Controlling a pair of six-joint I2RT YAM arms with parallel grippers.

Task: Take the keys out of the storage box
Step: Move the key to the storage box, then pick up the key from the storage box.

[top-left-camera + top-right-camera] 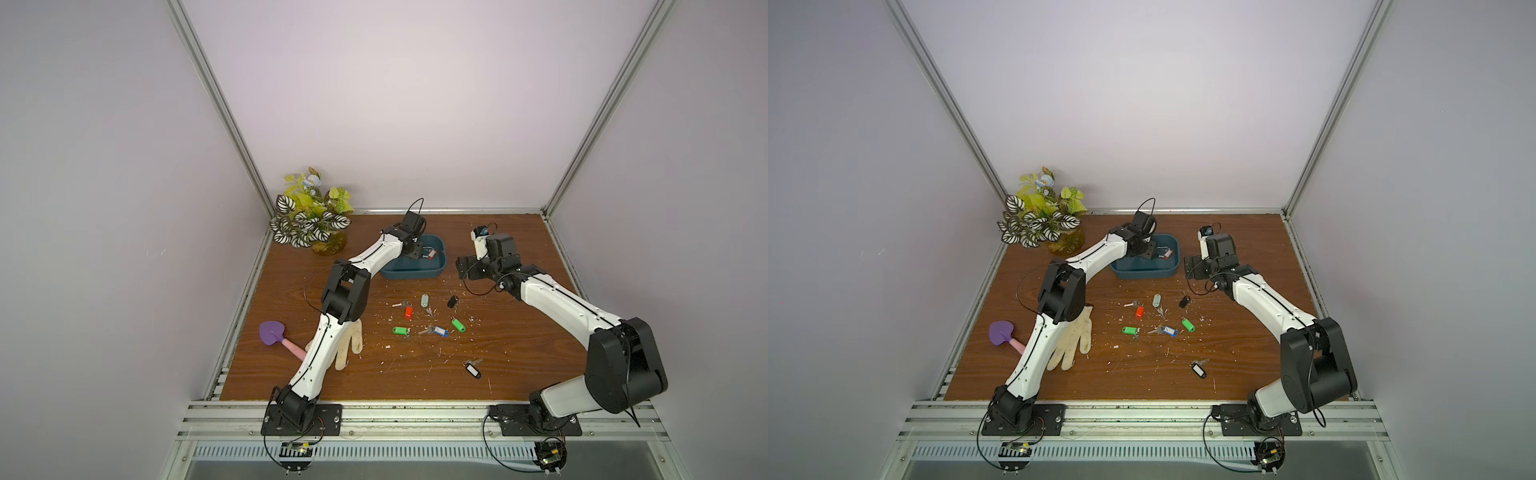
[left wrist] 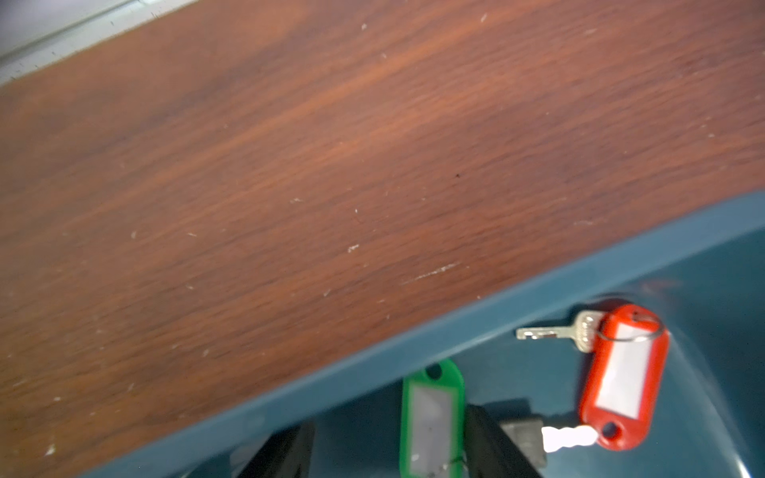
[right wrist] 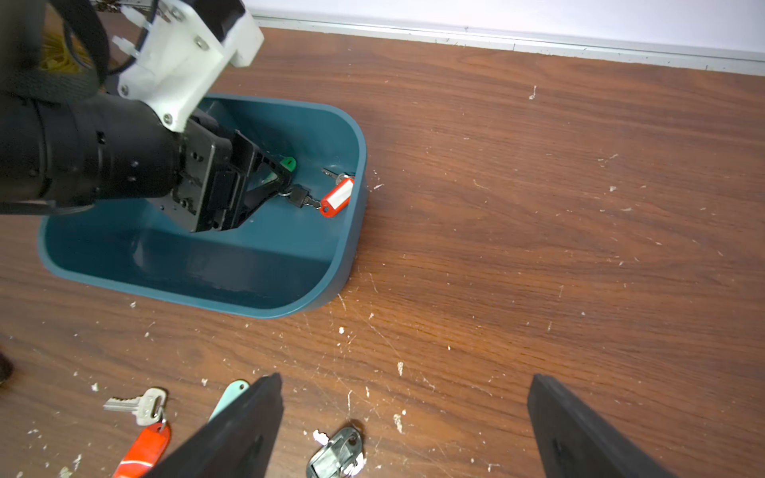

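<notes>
Left tool (image 3: 283,178) down inside storage box (image 3: 265,307), jaws parted either side of green-tagged key (image 2: 432,418), not clamped on it. Red-tagged key (image 2: 625,376) lies near box's right wall. Seven more keys (image 1: 440,331) scattered on table (image 1: 415,376). Right tool (image 3: 405,378) spread wide, empty, beside box.

Plain pale lilac-grey walls (image 1: 395,104) enclose the cell on three sides, meeting at slanting silver aluminium frame posts (image 1: 217,104). The work surface is a reddish-brown wood-grain laminate tabletop (image 1: 519,365), flecked with small white chips (image 3: 399,366). Ribbed aluminium rails (image 1: 415,415) edge its near side. Lighting is even and diffuse.
</notes>
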